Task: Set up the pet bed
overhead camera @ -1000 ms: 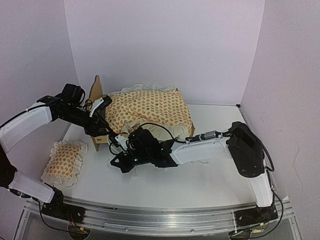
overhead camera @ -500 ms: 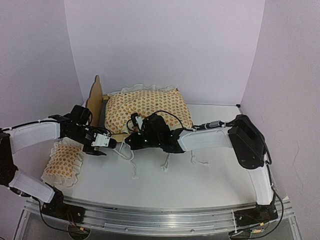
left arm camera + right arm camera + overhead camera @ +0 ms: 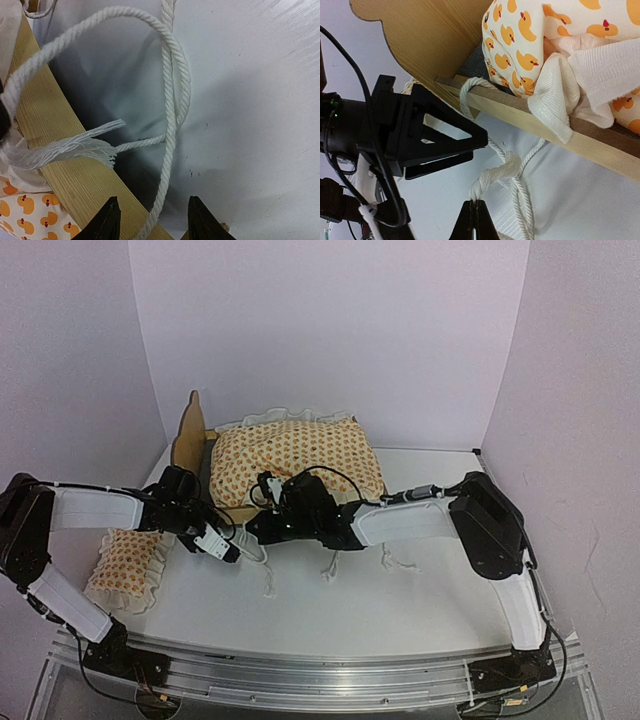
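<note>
Pet bed (image 3: 190,430) stands at the far left of the table (image 3: 420,610), headboard at the left end. Inside the frame: duck-print cushion (image 3: 300,455), filling it, ruffle spilling over the near rail. Matching pillow (image 3: 125,562) lies outside the bed, on the table by the left edge. Right gripper (image 3: 475,212) closed tight on the frayed end of a white tie cord (image 3: 492,177) looped over the rail. Left gripper (image 3: 150,220) part open; a cord strand (image 3: 172,100) runs through the gap, not pinched
</note>
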